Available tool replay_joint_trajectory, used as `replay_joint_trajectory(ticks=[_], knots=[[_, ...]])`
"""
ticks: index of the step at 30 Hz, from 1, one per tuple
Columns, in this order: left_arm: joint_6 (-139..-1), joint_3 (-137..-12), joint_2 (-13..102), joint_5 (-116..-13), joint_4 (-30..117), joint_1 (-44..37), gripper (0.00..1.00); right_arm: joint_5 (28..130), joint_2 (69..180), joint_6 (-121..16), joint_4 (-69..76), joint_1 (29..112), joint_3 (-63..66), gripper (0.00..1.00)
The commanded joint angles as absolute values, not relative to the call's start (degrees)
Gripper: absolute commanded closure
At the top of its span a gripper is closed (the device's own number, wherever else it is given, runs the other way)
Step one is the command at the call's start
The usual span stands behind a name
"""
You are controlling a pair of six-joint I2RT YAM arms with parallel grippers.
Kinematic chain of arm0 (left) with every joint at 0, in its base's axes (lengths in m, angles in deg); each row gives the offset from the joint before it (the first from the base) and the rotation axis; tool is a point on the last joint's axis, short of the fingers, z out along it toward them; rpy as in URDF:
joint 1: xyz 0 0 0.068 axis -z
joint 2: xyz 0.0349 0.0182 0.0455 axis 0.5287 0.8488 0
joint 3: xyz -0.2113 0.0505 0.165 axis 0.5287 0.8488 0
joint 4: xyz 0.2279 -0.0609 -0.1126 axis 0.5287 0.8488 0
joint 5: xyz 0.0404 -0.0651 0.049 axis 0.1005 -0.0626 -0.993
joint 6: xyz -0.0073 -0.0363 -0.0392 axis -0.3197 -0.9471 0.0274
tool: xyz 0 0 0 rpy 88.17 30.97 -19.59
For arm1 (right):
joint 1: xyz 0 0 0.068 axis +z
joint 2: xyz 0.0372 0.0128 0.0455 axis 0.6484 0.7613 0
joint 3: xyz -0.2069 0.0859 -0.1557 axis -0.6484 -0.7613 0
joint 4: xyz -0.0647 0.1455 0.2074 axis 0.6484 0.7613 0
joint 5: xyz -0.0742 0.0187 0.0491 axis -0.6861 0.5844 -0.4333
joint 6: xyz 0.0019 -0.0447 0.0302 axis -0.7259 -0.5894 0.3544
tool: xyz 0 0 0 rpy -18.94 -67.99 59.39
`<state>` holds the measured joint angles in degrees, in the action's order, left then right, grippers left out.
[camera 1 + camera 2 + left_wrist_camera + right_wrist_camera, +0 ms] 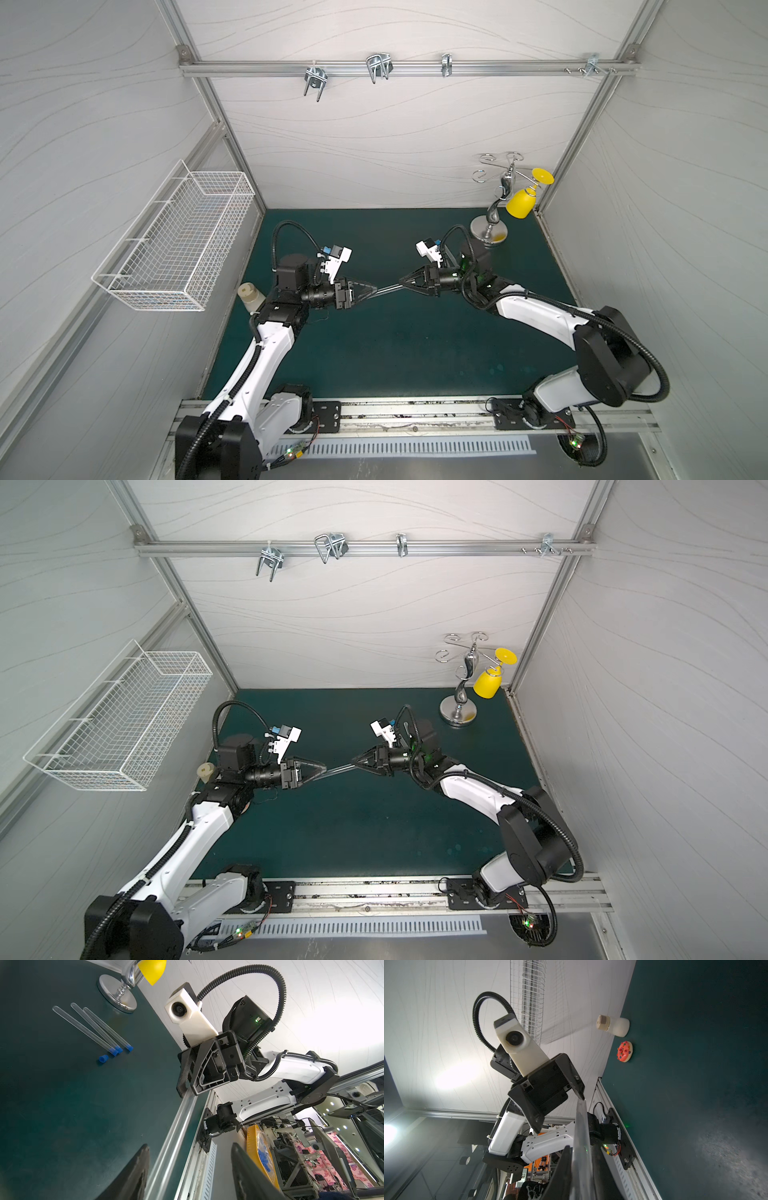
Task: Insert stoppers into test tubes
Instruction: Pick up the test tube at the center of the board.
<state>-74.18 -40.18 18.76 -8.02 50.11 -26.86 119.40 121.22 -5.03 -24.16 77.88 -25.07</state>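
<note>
The right gripper (402, 282) grips one end of the slender clear test tube (178, 1124) in mid-air, its other end between the parted jaws of the left gripper (190, 1144), so best centre and close the left before releasing the right to fetch the loose blue plastic stopper (103, 1058)

Opposed, left fingers (133, 1172) apart, right fingers (562, 1167) pinched.

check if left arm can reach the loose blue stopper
Probably yes: the left gripper is open and bare mat lies before the loose stopper, once it clears the test tube between its jaws.
</note>
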Motion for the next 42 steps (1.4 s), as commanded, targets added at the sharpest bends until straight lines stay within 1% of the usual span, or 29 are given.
replay_joint_trajectory(ticks=[1,4,10,12,17,20,22,26,29,31,35,36,38,39,41,42], knots=[[-75.3,-40.2,18.3,-6.4,46.9,-26.2,0.38,119.3,122.3,-0.5,-31.2,78.7,-24.4,0.98],[-75.3,-40.3,18.4,-6.4,46.9,-25.8,0.42,119.1,123.0,-0.2,-31.7,79.3,-23.8,0.98],[-75.1,-40.2,18.5,-6.7,47.1,-25.1,0.59,119.1,124.8,1.5,-34.0,80.7,-22.5,0.99],[-75.1,-40.2,18.6,-6.9,47.1,-25.0,0.63,118.9,125.2,1.8,-34.5,80.9,-22.3,0.99],[-75.0,-40.0,18.6,-7.2,47.1,-24.8,0.64,118.8,126.0,2.1,-34.7,81.4,-21.7,0.99],[-75.0,-39.7,18.6,-7.7,47.1,-24.8,0.57,118.8,126.0,2.4,-35.2,81.4,-21.5,1.00],[-75.0,-39.7,18.6,-7.8,47.1,-24.8,0.58,118.9,126.0,2.3,-35.1,81.5,-21.6,1.00],[-75.2,-39.9,18.7,-8.1,47.1,-24.8,0.70,118.6,126.2,2.6,-35.5,81.6,-21.6,1.00],[-75.2,-39.8,18.7,-8.3,47.1,-24.7,0.76,118.5,126.3,2.8,-35.9,81.7,-21.5,1.00],[-74.9,-39.7,18.7,-8.6,47.2,-24.7,0.82,118.5,126.3,2.8,-36.0,81.7,-21.5,1.00],[-73.9,-39.8,18.7,-9.1,48.3,-24.8,0.99,118.5,126.4,2.4,-35.7,81.7,-21.5,1.00],[-73.6,-40.0,18.7,-9.2,48.7,-24.8,1.00,118.5,126.3,2.2,-35.4,81.7,-21.5,1.00],[-72.8,-40.2,18.7,-9.4,49.6,-24.7,1.00,118.6,125.9,1.4,-34.6,81.5,-21.6,0.98],[-72.2,-40.3,18.6,-9.5,50.2,-24.8,1.00,118.8,125.5,0.7,-33.7,81.2,-21.6,0.95],[-70.5,-40.7,18.5,-9.6,52.0,-25.0,1.00,118.8,124.0,-1.3,-30.8,80.0,-21.9,0.87],[-69.5,-40.9,18.4,-9.6,53.0,-25.1,1.00,118.9,122.8,-2.8,-28.4,79.1,-22.0,0.81]])
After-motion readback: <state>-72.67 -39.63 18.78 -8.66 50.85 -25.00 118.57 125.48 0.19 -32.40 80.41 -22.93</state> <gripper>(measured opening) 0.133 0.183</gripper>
